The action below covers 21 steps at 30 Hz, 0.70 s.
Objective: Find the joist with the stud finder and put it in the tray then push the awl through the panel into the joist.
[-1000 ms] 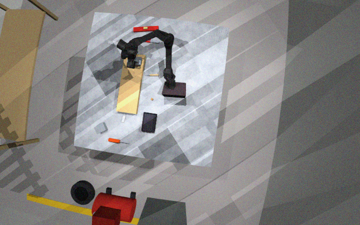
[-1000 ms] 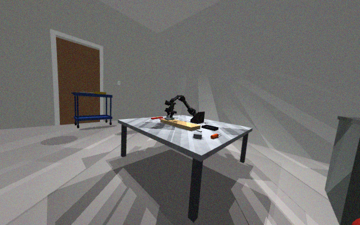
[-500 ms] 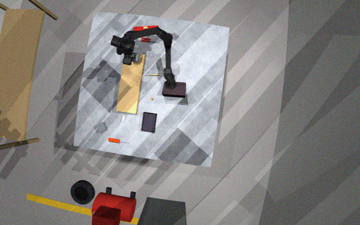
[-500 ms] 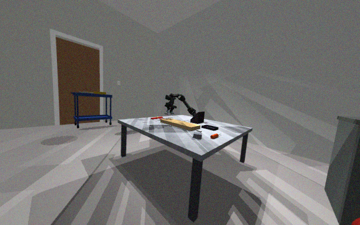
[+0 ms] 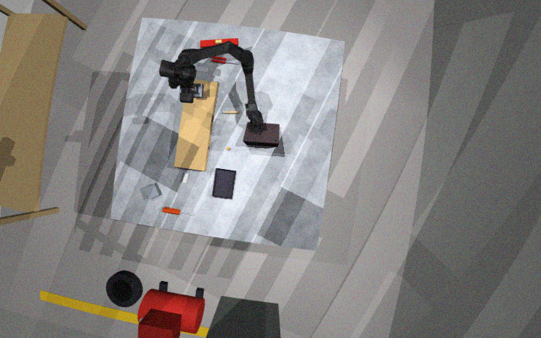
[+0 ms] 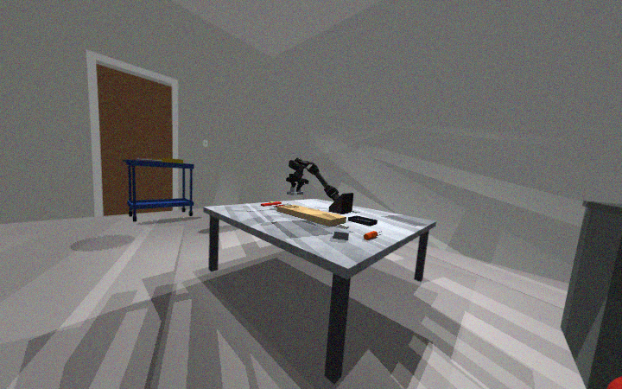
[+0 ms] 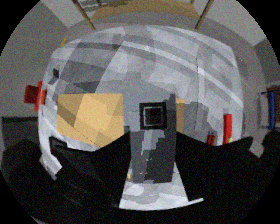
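My gripper is shut on the grey stud finder. Its square screen looks dark in the wrist view. The stud finder is raised above the back end of the wooden floor panel, with a gap below it in the exterior view. The black tray stands off the panel's front end. An orange-handled tool with a thin shaft, which looks like the awl, lies near the table's front edge. The joist is hidden.
A red level and a red-handled tool lie at the back. A thin tan stick and a small orange piece lie between panel and arm base. A white block and grey piece lie near the panel's front.
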{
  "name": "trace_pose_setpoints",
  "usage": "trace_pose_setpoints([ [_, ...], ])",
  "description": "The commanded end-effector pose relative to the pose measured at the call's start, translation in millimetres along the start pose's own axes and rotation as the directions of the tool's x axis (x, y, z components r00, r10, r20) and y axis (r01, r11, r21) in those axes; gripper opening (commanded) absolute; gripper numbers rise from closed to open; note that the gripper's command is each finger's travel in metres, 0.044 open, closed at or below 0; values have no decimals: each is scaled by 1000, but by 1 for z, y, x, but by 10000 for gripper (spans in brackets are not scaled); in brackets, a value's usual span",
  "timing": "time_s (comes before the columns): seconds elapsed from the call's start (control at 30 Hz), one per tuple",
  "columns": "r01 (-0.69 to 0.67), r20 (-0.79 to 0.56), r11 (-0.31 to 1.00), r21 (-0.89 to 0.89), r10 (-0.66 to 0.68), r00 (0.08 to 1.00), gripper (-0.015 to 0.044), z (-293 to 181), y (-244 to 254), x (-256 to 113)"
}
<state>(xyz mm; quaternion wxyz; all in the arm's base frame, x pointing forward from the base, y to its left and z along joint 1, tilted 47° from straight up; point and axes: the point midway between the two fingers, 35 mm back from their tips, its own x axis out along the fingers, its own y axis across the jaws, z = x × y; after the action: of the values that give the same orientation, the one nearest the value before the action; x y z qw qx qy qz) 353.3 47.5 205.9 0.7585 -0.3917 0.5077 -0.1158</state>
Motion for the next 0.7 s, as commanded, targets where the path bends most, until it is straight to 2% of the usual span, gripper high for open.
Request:
trace_pose_setpoints([
  [0.0,-54,19,993,-103,56,998,0,16,40,-1],
  [0.33,-151,18,931,-333,166,986,0,33,136,-4],
  [0.67,-219,-15,810,-543,251,968,0,26,233,-11],
])
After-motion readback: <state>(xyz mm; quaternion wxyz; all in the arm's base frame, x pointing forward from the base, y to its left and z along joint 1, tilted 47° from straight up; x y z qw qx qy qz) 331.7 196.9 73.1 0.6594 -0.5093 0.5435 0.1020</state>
